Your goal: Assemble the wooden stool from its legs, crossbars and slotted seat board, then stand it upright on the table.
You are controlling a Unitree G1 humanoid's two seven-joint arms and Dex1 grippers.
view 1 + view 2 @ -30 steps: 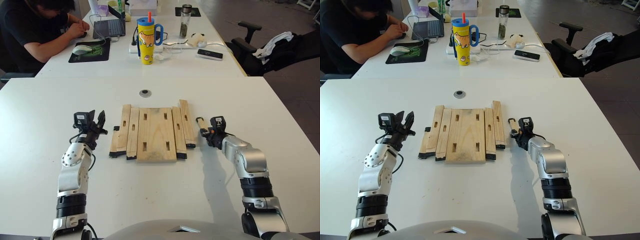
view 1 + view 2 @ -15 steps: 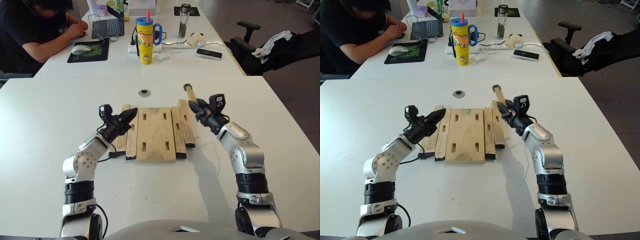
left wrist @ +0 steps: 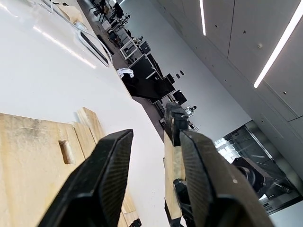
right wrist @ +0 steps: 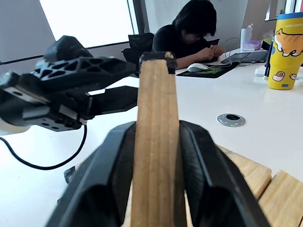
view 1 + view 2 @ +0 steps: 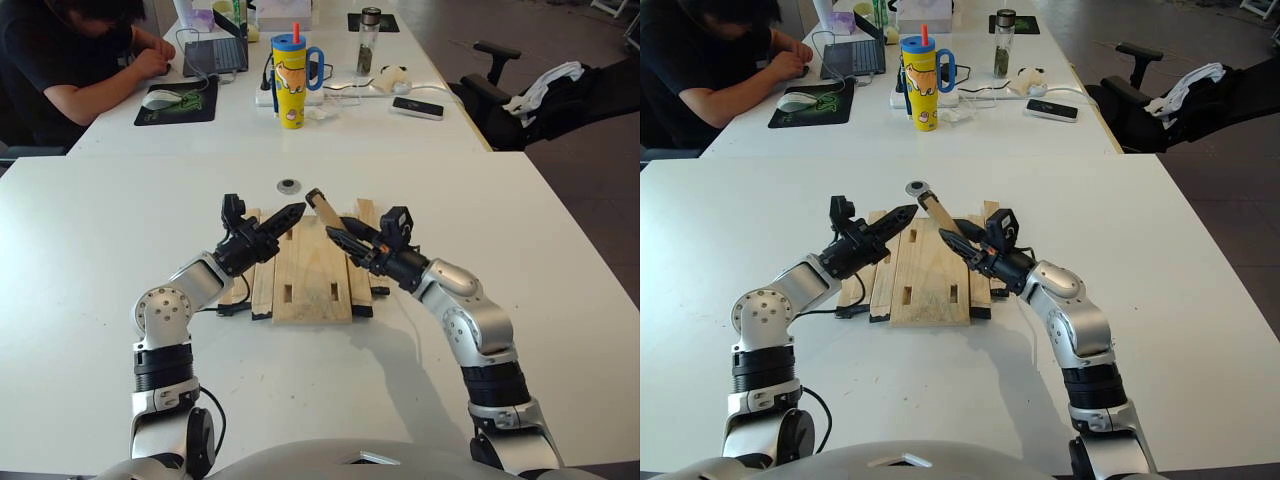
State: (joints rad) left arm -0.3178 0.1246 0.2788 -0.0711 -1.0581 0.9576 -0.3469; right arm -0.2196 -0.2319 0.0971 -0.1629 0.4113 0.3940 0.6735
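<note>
The right gripper (image 4: 157, 135) holds a wooden stick (image 4: 156, 156) tight between its two black fingers (image 4: 111, 175). The stick has a dark cap on its far end. The left gripper (image 4: 132, 79) is close to that end, with its fingers apart, and a black cable (image 4: 47, 165) hangs from it. Under the stick, wooden boards (image 4: 265, 187) lie flat on the white table (image 4: 38, 198). A yellow cup (image 4: 284, 45) stands far back.
</note>
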